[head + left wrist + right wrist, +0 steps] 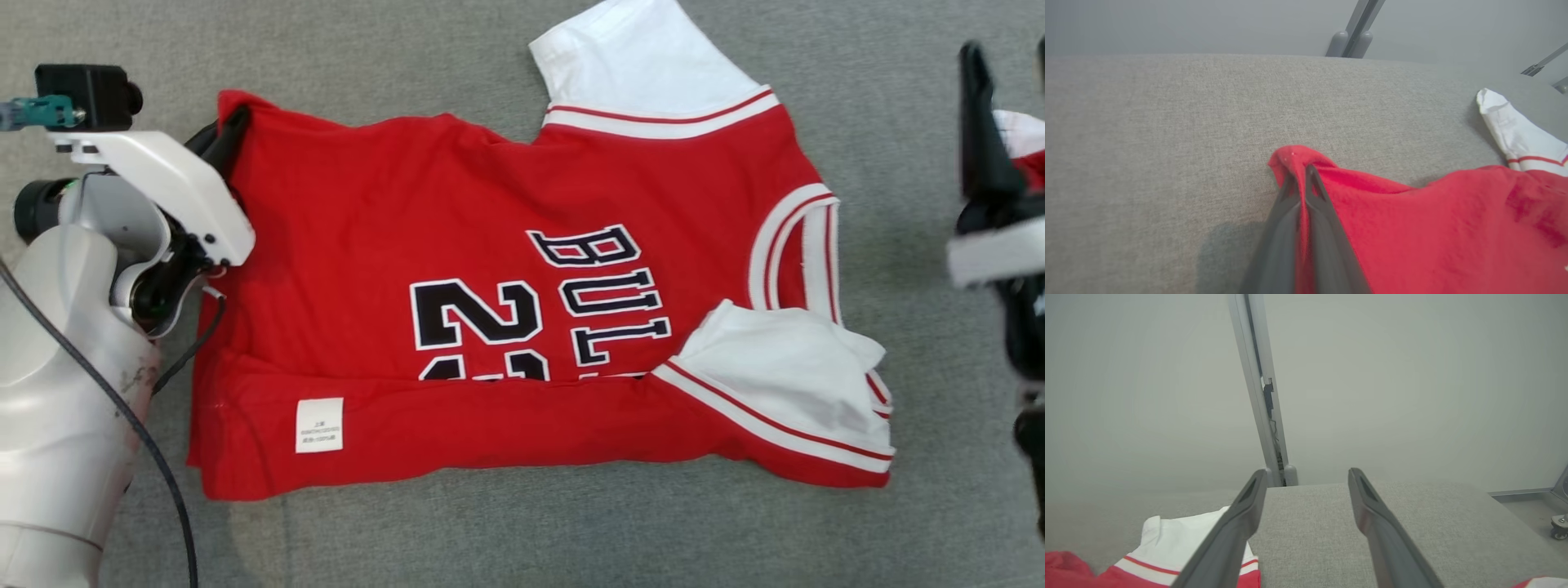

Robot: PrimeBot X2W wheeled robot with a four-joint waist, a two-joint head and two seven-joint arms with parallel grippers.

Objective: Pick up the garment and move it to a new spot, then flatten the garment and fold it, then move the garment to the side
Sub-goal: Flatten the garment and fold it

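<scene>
The garment [457, 269] is a red basketball jersey with white sleeves and dark lettering, lying on the grey cloth-covered table [898, 122]. Its near edge is folded over, showing a white label. My left gripper [231, 131] is shut on the jersey's far left corner; in the left wrist view the two fingers [1300, 183] pinch a red fold of the garment [1412, 228]. My right gripper [1306, 477] is open above the table to the right of the jersey, with nothing between its fingers. A white sleeve [1180, 539] lies at its lower left.
The grey table's far edge [1372, 486] ends close beyond the right gripper, with a metal post [1257, 388] behind it. A black cable [163, 474] runs along my left arm. Bare grey cloth [1147, 143] lies left of the jersey's corner.
</scene>
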